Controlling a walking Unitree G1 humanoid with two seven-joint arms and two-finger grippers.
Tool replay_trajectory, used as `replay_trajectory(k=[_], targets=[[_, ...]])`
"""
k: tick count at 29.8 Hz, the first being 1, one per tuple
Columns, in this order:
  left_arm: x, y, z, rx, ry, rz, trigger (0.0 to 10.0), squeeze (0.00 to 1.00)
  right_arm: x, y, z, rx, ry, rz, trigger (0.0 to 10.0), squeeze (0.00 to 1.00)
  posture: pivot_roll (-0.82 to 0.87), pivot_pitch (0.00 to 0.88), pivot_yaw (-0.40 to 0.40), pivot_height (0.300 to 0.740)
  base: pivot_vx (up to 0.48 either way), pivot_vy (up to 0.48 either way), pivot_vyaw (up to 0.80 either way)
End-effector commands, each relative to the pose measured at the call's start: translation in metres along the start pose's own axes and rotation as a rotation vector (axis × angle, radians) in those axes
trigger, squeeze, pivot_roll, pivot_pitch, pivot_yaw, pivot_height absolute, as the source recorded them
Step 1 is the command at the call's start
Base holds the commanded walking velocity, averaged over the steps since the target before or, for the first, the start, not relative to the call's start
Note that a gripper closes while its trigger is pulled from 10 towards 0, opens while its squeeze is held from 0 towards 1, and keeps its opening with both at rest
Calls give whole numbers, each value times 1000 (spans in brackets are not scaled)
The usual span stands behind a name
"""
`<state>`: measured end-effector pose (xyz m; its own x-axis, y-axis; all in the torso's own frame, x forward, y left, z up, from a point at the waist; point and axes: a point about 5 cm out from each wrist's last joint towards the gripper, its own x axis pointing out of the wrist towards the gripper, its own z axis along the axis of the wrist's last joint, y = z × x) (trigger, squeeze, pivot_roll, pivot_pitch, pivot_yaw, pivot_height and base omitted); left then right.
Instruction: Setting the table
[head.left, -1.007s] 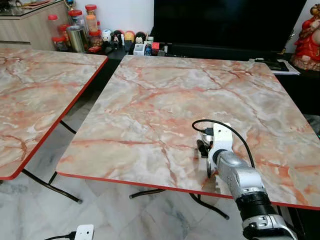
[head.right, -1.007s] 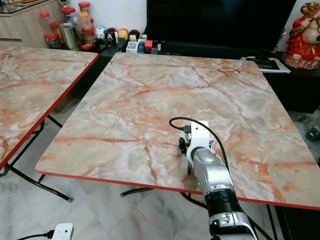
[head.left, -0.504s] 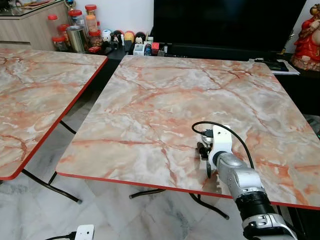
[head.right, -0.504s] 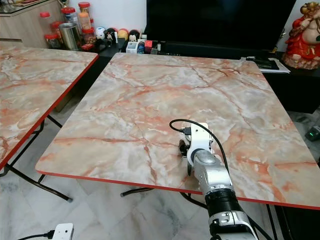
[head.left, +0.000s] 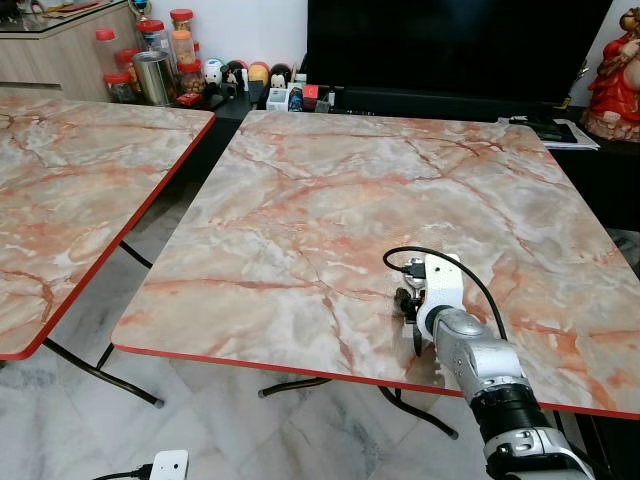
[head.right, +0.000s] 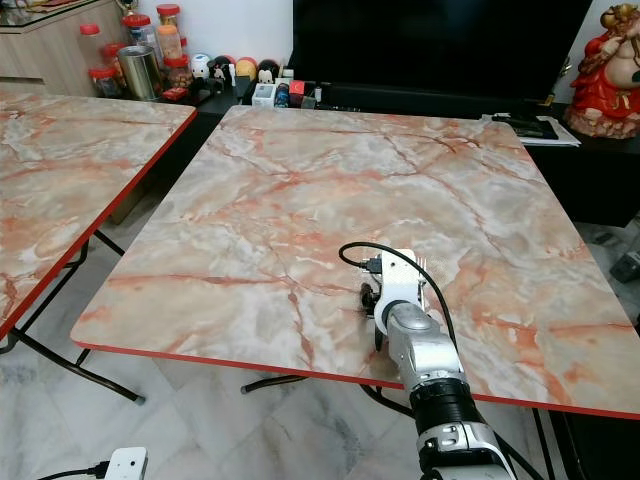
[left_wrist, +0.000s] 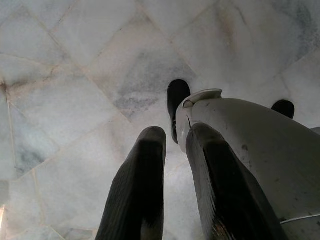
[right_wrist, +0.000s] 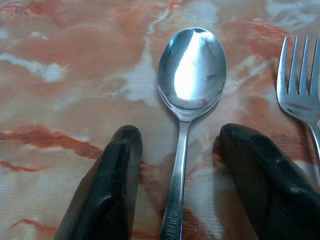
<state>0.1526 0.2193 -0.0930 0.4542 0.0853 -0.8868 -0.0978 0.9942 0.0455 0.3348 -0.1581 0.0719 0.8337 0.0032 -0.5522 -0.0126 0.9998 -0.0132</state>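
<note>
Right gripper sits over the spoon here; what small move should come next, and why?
Probably close the right gripper on the spoon. Its fingers are spread, with the spoon lying flat on the table between them, untouched, and the fork beside it, so the spoon looks ready to be grasped.

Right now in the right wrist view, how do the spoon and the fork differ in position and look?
The spoon lies between the open right gripper fingers, its handle running down the gap; the fork lies outside them, beside one finger. The spoon shows a whole oval bowl, facing up and catching light; the fork shows four tines, cut by the picture's edge. Both are shiny metal, lie flat on the marble table, and point the same way, side by side.
</note>
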Motion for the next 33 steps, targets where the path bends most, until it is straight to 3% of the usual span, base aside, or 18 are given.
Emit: replay_trajectory(k=[1, 33], targets=[[0, -1, -1, -11, 11, -7, 10000, 0, 0, -1, -2, -6, 1, -3, 0, 0, 10, 0, -47, 728, 0, 0, 0], [0, -1, -1, -4, 17, -16, 10000, 0, 0, 2, -4, -5, -1, 17, 0, 0, 13, 0, -45, 728, 0, 0, 0]])
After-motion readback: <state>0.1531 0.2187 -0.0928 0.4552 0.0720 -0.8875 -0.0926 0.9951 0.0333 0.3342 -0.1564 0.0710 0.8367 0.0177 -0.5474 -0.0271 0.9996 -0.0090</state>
